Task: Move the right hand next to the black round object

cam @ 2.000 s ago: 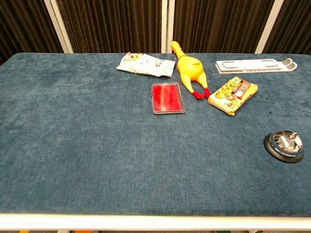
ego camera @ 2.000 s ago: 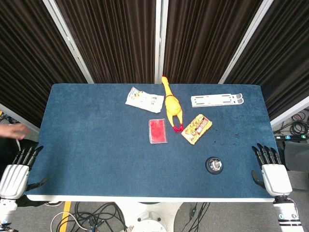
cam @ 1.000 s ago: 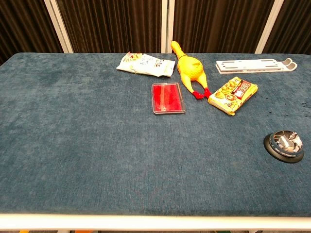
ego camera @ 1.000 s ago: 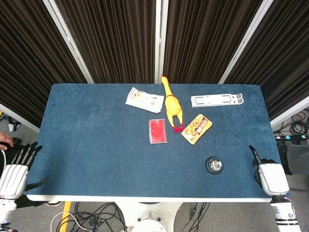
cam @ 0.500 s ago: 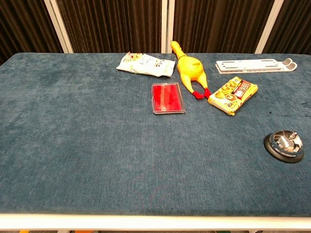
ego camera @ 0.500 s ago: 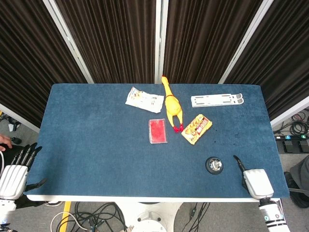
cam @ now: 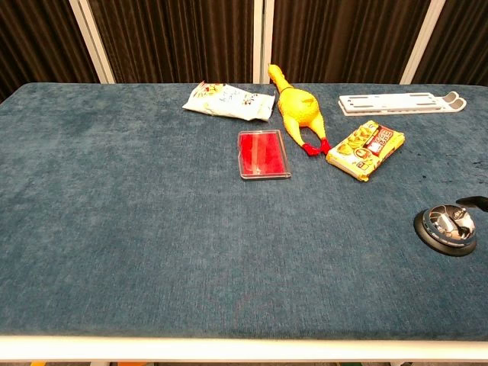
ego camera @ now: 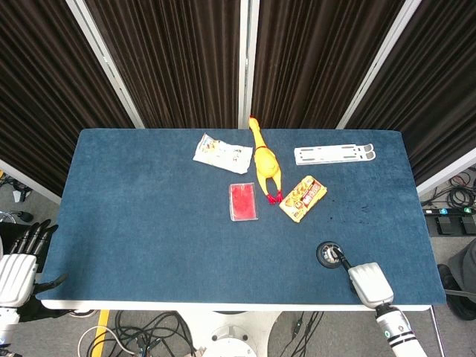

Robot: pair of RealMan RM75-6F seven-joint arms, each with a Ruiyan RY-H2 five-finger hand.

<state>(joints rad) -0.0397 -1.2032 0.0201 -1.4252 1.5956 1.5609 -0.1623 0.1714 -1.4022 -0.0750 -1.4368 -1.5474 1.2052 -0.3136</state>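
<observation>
Blue cloth covered the table (ego camera: 149, 223), which was seen from above and from chest height. The black round object (ego camera: 329, 253), a low disc with a shiny metal dome, lay near the front right corner of the table. The right hand (ego camera: 364, 281) was placed just beside it, at its front right, over the table's front edge. One dark fingertip (cam: 471, 201) was seen reaching over the disc's dome at the right border of the chest view; whether it touched could not be told. Nothing was held in that hand, and how far its fingers were spread could not be made out. The left hand (ego camera: 18, 264) was held off the table's front left corner, fingers apart and empty. Further back were laid a yellow rubber chicken (ego camera: 264, 160), a red card case (ego camera: 243, 201), an orange snack packet (ego camera: 303, 198), a white snack bag (ego camera: 222, 153) and a white flat bracket (ego camera: 334, 154).
</observation>
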